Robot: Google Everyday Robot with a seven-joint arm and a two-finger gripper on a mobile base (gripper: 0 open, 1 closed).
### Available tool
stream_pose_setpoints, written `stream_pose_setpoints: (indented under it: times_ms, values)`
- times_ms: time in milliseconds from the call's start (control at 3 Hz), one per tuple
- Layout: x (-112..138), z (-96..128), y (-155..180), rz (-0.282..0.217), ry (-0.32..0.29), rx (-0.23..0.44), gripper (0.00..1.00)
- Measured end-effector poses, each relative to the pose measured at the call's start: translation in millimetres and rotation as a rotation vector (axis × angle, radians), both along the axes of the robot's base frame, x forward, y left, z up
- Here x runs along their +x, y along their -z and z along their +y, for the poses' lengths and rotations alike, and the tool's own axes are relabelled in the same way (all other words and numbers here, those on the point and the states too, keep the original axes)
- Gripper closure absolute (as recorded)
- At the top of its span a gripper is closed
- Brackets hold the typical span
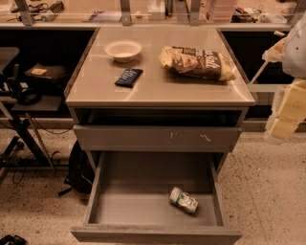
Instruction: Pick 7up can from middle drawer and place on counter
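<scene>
The 7up can [183,200], whitish with green markings, lies on its side on the floor of the middle drawer [143,206], right of centre. The drawer is pulled wide open at the bottom of the grey cabinet. The beige counter [158,86] tops the cabinet. My gripper [281,125] hangs at the right edge of the camera view, level with the counter's front corner. It is beside the cabinet, well above and to the right of the can, and holds nothing that I can see.
On the counter are a white bowl [123,50], a dark blue snack packet [128,77] and a chip bag [197,62]. A closed drawer front with pale scratches [158,138] sits above the open drawer. A cluttered ledge [143,14] runs behind. A chair and cables [24,95] stand at the left.
</scene>
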State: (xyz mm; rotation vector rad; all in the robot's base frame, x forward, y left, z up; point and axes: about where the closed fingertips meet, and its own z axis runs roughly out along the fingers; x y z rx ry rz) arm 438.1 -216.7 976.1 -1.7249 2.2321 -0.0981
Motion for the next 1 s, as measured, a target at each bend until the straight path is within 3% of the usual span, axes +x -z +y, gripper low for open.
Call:
stream_pose_setpoints:
  times_ms: [667,1000]
  values:
    - [-5,0,14,0.0,0.005,0.03,0.0]
    - [-12,-1,84,0.065,0.039,0.163,0.0]
